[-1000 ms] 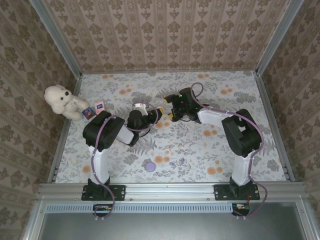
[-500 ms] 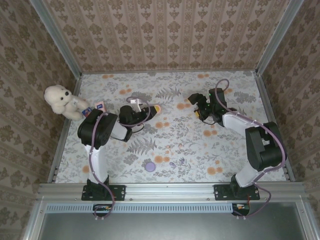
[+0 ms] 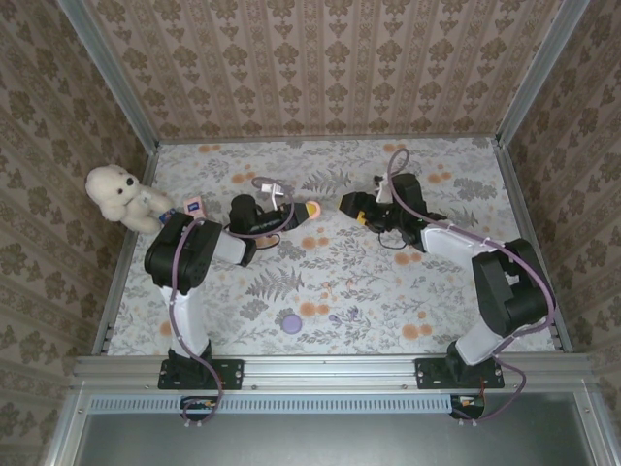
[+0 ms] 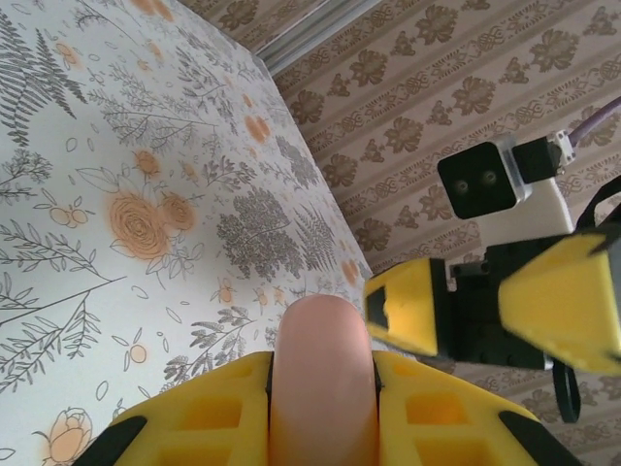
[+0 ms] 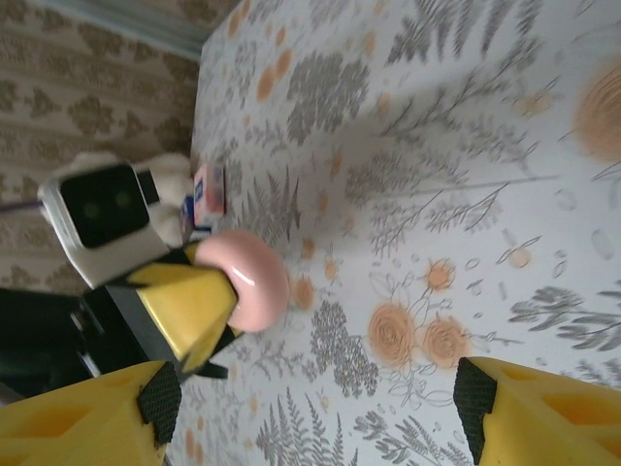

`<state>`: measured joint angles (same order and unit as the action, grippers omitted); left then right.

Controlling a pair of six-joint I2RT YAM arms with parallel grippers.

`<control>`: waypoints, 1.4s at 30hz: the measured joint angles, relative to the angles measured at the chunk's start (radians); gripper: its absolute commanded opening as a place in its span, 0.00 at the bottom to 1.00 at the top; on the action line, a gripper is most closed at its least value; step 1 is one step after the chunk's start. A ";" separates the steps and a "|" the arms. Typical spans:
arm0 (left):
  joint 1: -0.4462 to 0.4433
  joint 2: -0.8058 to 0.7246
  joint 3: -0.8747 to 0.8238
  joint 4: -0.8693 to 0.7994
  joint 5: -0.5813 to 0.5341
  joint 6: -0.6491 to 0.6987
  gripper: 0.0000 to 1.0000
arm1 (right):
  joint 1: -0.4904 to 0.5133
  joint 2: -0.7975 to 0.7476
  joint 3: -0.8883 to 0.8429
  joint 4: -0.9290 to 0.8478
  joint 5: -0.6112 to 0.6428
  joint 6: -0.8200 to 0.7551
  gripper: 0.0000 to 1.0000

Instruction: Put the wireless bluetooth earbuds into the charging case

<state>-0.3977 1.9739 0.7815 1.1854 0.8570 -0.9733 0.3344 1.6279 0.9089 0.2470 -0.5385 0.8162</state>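
Note:
My left gripper is shut on a smooth pink charging case, held well above the floral table left of centre. In the left wrist view the case sits clamped between the yellow fingers, its rounded end sticking out towards the right gripper. My right gripper faces it from the right across a small gap, open. In the right wrist view its fingertips stand wide apart with only tablecloth between them, and the pink case lies ahead in the left gripper's tip.
A white teddy bear sits at the table's left edge beside two small cards. A purple disc lies near the front centre. Patterned walls with metal rails enclose the table.
The grippers parted from each other at centre. The right gripper swung away right, then came back left towards the case. The left gripper kept hold of the pink case and shifted slightly.

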 measured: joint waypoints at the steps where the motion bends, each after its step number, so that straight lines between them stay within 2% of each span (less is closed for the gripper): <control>1: -0.001 -0.004 0.002 -0.010 0.006 0.000 0.08 | 0.010 0.012 0.000 0.005 -0.003 -0.002 0.77; 6: -0.009 -0.006 0.011 -0.053 0.016 0.005 0.08 | 0.020 0.055 -0.001 0.040 -0.008 0.040 0.78; 11: -0.029 -0.030 0.011 -0.142 0.009 0.066 0.08 | 0.024 0.081 -0.003 0.096 0.012 0.204 0.80; 16: -0.074 -0.131 0.013 -0.336 -0.071 0.228 0.08 | 0.059 0.107 0.006 0.108 0.062 0.393 0.81; 23: -0.160 -0.228 0.059 -0.562 -0.205 0.428 0.05 | 0.126 0.138 0.051 0.107 0.124 0.560 0.81; 30: -0.157 -0.230 0.060 -0.616 -0.279 0.479 0.05 | 0.153 0.142 0.074 0.106 0.156 0.626 0.77; 42: -0.157 -0.230 0.060 -0.617 -0.305 0.481 0.05 | 0.160 0.153 0.074 0.110 0.170 0.666 0.70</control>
<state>-0.5549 1.7435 0.8410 0.5686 0.5518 -0.4919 0.4946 1.7805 0.9829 0.3569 -0.3687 1.4822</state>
